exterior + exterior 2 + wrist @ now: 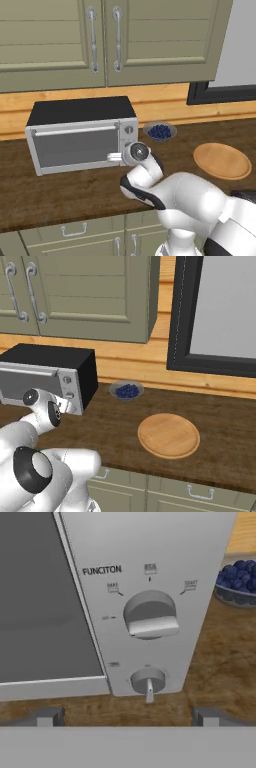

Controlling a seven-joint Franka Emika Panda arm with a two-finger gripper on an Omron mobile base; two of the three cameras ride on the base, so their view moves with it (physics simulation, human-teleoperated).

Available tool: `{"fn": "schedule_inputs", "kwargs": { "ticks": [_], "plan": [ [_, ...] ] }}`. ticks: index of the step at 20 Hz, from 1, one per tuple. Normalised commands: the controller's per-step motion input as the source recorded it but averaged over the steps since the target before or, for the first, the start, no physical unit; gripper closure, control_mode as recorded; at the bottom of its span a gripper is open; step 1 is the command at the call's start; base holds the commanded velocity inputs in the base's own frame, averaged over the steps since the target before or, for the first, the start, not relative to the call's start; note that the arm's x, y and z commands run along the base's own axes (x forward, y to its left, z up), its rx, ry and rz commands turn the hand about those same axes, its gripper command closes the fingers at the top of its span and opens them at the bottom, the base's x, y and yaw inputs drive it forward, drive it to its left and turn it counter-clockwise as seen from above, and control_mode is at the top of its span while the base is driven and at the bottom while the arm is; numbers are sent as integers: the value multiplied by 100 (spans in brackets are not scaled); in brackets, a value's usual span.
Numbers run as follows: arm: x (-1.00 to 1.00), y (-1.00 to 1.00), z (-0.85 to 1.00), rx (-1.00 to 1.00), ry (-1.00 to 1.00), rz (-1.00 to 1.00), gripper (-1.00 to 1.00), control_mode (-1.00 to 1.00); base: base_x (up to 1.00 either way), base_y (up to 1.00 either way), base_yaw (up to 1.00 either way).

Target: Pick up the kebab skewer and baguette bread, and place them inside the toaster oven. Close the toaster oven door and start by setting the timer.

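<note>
Gripper (128, 717) was wide open, nothing held; its 2 dark fingertips (46, 717) sat far apart at the bottom of the hand view, just short of the toaster oven (80, 131) control panel (150, 587). In hand view, at 12 o'clock from the gripper, was the small lower knob (148, 681), its pointer at 6 o'clock. Above it at 12 o'clock was the bigger function knob (150, 614), its bar roughly horizontal, w/ small labels around it. At 10 o'clock lay the toaster oven door (75, 146), shut, grey glass, silver bar handle (75, 131) along its top in left base view. Oven stood on the dark wood counter (65, 192) against the wood backsplash (160, 102). In left base view a glass bowl of blueberries (160, 131) sat at 3 o'clock of the oven, just beside it; a round wooden board (222, 160) lay at 4 o'clock, well apart. Green upper cabinets (100, 40) hung at 12 o'clock. Skewer and baguette: couldn't tell where.
</note>
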Motion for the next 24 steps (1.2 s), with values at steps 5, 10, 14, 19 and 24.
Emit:
{"fn": "schedule_inputs", "kwargs": {
  "ticks": [5,10,14,19,24],
  "plan": [
    [10,0,-14,1,6,1,-100,-100,0,0,0],
    [15,0,-6,0,0,0,-100,-100,0,0,0],
    [32,0,-13,0,0,0,-100,-100,0,0,0],
    [9,-3,-21,0,0,0,-100,-100,0,0,0],
    [0,-1,-17,0,0,0,-100,-100,0,0,0]
  ]
}}
